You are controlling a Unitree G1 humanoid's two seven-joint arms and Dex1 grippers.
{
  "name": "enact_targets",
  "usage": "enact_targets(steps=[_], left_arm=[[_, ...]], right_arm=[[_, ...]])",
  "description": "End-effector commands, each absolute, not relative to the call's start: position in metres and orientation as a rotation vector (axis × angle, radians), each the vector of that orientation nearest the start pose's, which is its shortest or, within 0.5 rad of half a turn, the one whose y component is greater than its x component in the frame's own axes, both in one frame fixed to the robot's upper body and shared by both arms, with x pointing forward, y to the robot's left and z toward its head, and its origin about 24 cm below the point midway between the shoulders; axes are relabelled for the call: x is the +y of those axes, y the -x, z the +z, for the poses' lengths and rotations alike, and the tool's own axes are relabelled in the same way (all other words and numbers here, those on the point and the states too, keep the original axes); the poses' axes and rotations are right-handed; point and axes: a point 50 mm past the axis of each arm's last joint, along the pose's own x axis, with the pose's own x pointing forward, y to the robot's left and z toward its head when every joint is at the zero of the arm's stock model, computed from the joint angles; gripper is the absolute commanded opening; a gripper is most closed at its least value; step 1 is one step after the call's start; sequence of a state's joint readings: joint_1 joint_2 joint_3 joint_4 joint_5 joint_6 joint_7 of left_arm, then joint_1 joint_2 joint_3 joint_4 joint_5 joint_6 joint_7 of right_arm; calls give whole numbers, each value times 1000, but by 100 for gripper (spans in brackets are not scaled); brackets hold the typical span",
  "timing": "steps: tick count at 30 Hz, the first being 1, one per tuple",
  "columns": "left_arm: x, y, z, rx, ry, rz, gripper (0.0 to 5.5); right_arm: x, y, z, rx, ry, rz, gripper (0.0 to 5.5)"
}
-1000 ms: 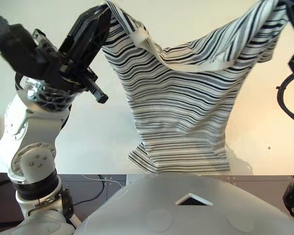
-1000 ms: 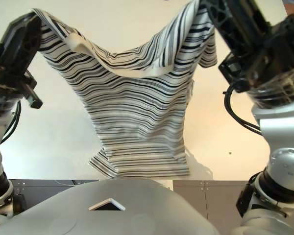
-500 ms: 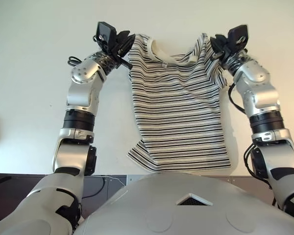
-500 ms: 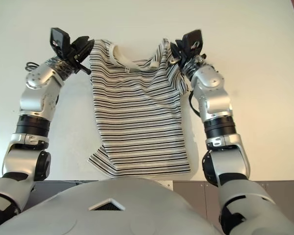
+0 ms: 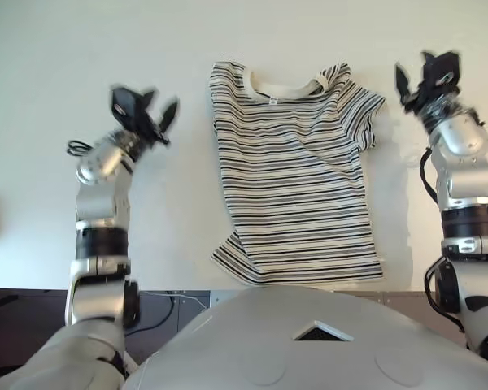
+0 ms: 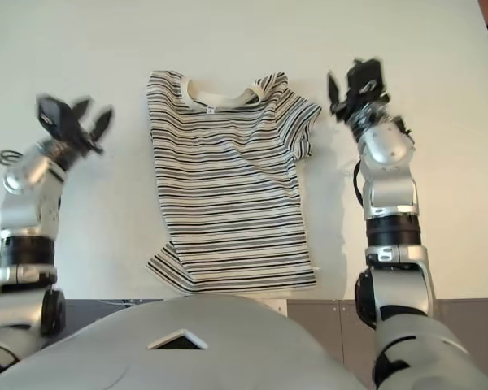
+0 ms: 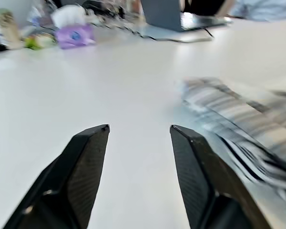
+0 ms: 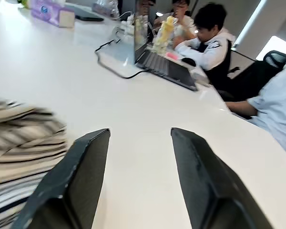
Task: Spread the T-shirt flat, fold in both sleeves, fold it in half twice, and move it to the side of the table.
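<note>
Lying flat on the smooth white surface [image 5: 49, 49], one soft T-shirt [image 5: 293, 171] shows thin black-and-white stripes, a pale ribbed collar [image 5: 283, 84] and one flared sleeve [image 5: 366, 114] on its right. Two grippers flank it, each with two dark tapered fingers [image 7: 86, 162]: the left gripper [image 5: 149, 111] well off its left edge, the right gripper [image 5: 423, 75] near that sleeve. Both pairs are spread wide, holding nothing.

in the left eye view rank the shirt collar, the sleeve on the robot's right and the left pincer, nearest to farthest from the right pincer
1. sleeve on the robot's right, just inward of the right pincer
2. collar, at the far middle of the T-shirt
3. left pincer, past the shirt on the opposite side
</note>
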State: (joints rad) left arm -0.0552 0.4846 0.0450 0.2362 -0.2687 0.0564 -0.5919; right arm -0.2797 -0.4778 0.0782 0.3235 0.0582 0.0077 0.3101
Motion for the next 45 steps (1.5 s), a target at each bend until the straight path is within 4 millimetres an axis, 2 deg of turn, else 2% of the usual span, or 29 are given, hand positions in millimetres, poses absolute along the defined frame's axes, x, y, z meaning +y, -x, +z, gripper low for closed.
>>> enact_targets(steps=[1,3,5,8,9,13,16,17,20,22,24,25,28,31,34,36,37,39,40,42,43,45], left_arm=[[231,-239,21,345,-198,-597,236],[231,-243,11,396,-266,-589,236],[233,-252,11,399,-301,-545,236],[236,-255,14,372,-300,-503,236],[237,-253,14,368,-297,-494,236],[231,-257,19,328,-295,-488,236],[221,-268,24,291,-302,-509,236],[216,-273,27,279,-306,-525,236],[199,-290,41,200,-243,-571,236],[186,-308,54,137,-158,-574,236],[172,-327,63,111,-68,-583,236],[164,-336,60,153,-40,-600,236],[153,-350,36,372,-58,-602,236],[149,-347,15,542,-121,-660,236],[159,-342,4,643,-190,-697,236],[169,-338,-3,694,-301,-687,236],[178,-337,-6,713,-383,-663,236],[207,-332,-9,725,-659,-606,236],[224,-329,-8,717,-795,-584,236],[244,-323,-5,689,-906,-581,236],[251,-320,-3,669,-945,-577,236],[253,-322,3,623,-983,-571,236]], right_arm=[[-208,-289,17,337,504,450,235],[-210,-282,-8,469,563,459,235],[-226,-278,-16,546,616,407,235],[-277,-276,-2,574,681,238,235],[-283,-277,4,562,686,227,235],[-284,-283,28,479,699,229,235],[-266,-284,36,425,695,290,235],[-260,-288,44,359,688,282,235],[-233,-304,96,15,575,211,235],[-212,-306,109,-73,507,254,235],[-197,-306,104,-59,485,316,235],[-191,-306,98,-38,493,349,235],[-173,-310,82,11,482,409,235],[-164,-311,73,25,434,401,235],[-165,-308,68,36,407,369,235],[-169,-307,67,42,397,342,235],[-171,-307,67,43,396,334,235],[-180,-303,64,63,412,317,235],[-186,-301,61,83,427,310,235],[-198,-294,53,141,469,292,235],[-202,-292,46,183,506,287,235],[-207,-288,32,265,566,267,235]])
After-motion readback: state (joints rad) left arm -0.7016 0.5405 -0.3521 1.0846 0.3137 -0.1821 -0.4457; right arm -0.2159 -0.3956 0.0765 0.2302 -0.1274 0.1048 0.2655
